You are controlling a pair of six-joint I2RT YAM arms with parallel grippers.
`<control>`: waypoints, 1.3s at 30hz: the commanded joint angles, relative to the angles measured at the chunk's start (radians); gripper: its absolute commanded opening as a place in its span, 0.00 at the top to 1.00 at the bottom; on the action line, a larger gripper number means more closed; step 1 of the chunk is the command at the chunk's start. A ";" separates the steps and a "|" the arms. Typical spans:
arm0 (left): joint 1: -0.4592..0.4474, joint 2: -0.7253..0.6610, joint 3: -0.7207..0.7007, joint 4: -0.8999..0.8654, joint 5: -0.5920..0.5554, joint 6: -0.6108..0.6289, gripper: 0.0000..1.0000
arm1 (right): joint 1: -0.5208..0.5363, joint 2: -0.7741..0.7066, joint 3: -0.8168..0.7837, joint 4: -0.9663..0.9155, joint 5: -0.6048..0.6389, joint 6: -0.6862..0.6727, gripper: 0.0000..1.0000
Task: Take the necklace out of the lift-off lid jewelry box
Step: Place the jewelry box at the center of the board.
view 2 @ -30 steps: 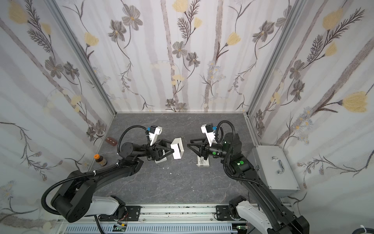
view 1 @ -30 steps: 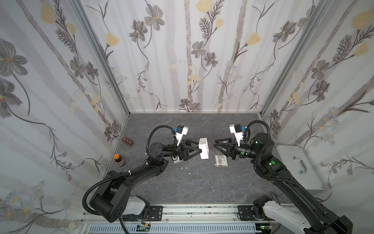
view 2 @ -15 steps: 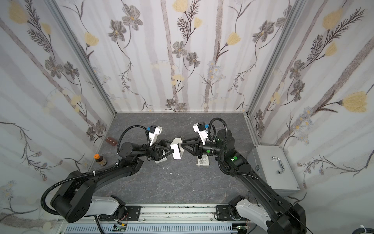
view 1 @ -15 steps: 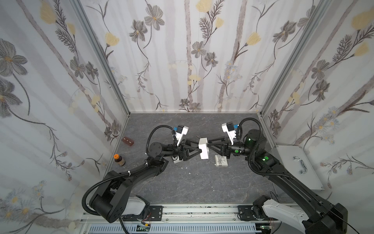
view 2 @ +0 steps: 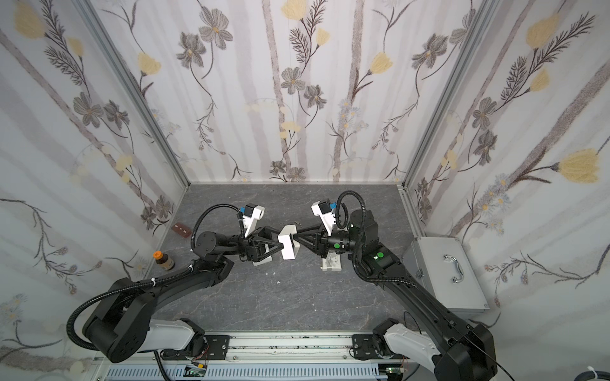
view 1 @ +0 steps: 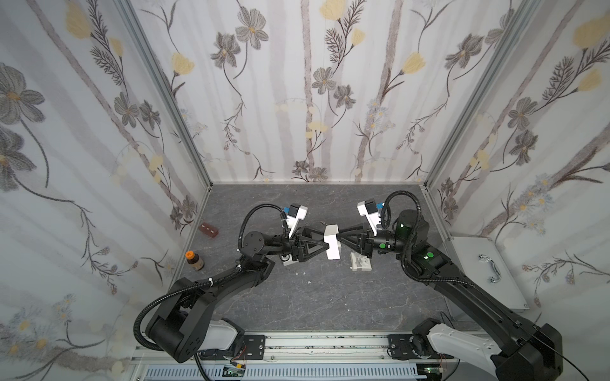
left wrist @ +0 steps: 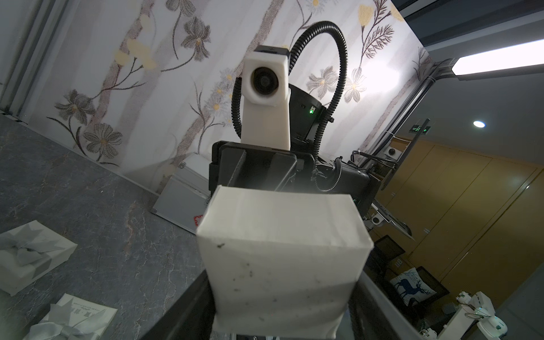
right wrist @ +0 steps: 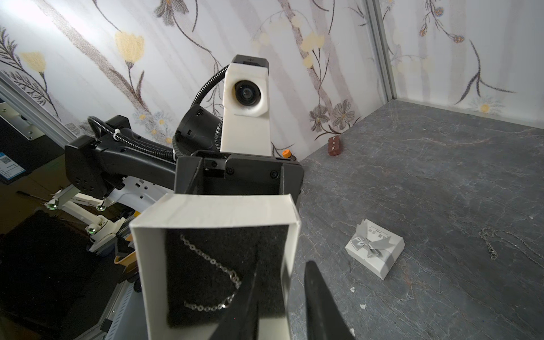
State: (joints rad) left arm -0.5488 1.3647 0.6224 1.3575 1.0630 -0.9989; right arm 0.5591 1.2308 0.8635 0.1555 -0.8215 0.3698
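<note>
My left gripper (view 1: 325, 243) is shut on the white jewelry box (view 1: 331, 242), holding it above the table with its open side turned toward the right arm. In the left wrist view the box (left wrist: 279, 250) sits between both fingers (left wrist: 182, 312). The silver necklace (right wrist: 212, 265) lies on the black foam inside the box (right wrist: 217, 212). My right gripper (right wrist: 284, 266) is narrowly open and straddles the box's side wall. One finger is inside, over the chain's end; the other is outside, with a gap to the wall. In both top views the two grippers meet at the box (view 2: 288, 242).
A white lid with a grey bow (right wrist: 374, 253) lies on the table under the right arm (view 1: 359, 262), and another bowed white box (left wrist: 29, 256) lies below the left gripper. A loose chain (right wrist: 500, 241) lies on the grey surface. A brown block (view 1: 208, 230), an orange-capped bottle (view 1: 194, 260) and a metal case (view 1: 485, 264) sit at the sides.
The right gripper has moved left from over the lid up to the held box, and its jaws have narrowed. The left gripper and the box have stayed put.
</note>
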 commanded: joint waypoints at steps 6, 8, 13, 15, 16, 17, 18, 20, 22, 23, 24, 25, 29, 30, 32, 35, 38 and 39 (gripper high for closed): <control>0.001 0.010 0.007 0.054 0.013 -0.014 0.29 | 0.002 -0.001 -0.004 0.019 -0.036 -0.016 0.92; 0.001 0.014 0.007 0.054 0.010 -0.013 0.27 | 0.002 -0.007 -0.004 0.011 -0.035 -0.020 0.99; 0.004 0.023 -0.003 0.052 -0.023 -0.012 0.13 | 0.003 -0.023 -0.007 -0.032 -0.009 -0.035 1.00; 0.013 0.018 -0.016 0.047 -0.043 -0.007 0.10 | 0.001 -0.036 -0.009 -0.071 0.020 -0.050 1.00; 0.020 0.012 -0.025 0.037 -0.055 0.000 0.09 | 0.002 -0.044 -0.012 -0.094 0.037 -0.058 1.00; 0.028 0.003 -0.035 0.017 -0.071 0.016 0.09 | 0.001 -0.054 -0.013 -0.120 0.059 -0.063 1.00; 0.034 -0.010 -0.046 -0.010 -0.084 0.035 0.09 | 0.002 -0.063 -0.015 -0.143 0.083 -0.069 1.00; 0.048 -0.054 -0.068 -0.122 -0.119 0.110 0.08 | 0.002 -0.080 -0.017 -0.218 0.152 -0.084 1.00; 0.052 -0.127 -0.076 -0.327 -0.170 0.228 0.08 | 0.003 -0.092 -0.022 -0.289 0.233 -0.093 1.00; 0.052 -0.177 -0.073 -0.461 -0.206 0.309 0.07 | 0.004 -0.095 -0.027 -0.324 0.275 -0.094 1.00; 0.052 -0.230 -0.069 -0.587 -0.250 0.383 0.06 | 0.005 -0.094 -0.032 -0.357 0.327 -0.094 1.00; 0.052 -0.274 -0.063 -0.699 -0.294 0.448 0.06 | 0.007 -0.092 -0.039 -0.385 0.364 -0.094 1.00; 0.052 -0.424 -0.016 -1.101 -0.515 0.669 0.04 | 0.021 -0.034 -0.075 -0.464 0.521 -0.069 1.00; 0.052 -0.448 -0.006 -1.176 -0.567 0.706 0.04 | 0.027 -0.008 -0.083 -0.476 0.551 -0.055 1.00; 0.052 -0.476 0.000 -1.261 -0.635 0.750 0.04 | 0.036 0.048 -0.090 -0.492 0.576 -0.029 1.00; 0.052 -0.494 -0.027 -1.264 -0.667 0.744 0.06 | 0.068 0.129 -0.108 -0.467 0.602 0.029 1.00; 0.049 -0.492 -0.051 -1.256 -0.675 0.734 0.07 | 0.105 0.207 -0.110 -0.444 0.620 0.082 1.00; 0.050 -0.488 -0.058 -1.260 -0.679 0.736 0.08 | 0.117 0.233 -0.110 -0.436 0.622 0.096 1.00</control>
State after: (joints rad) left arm -0.4976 0.8753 0.5762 0.1440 0.4362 -0.2981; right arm 0.6548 1.4197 0.7536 -0.3092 -0.2501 0.3954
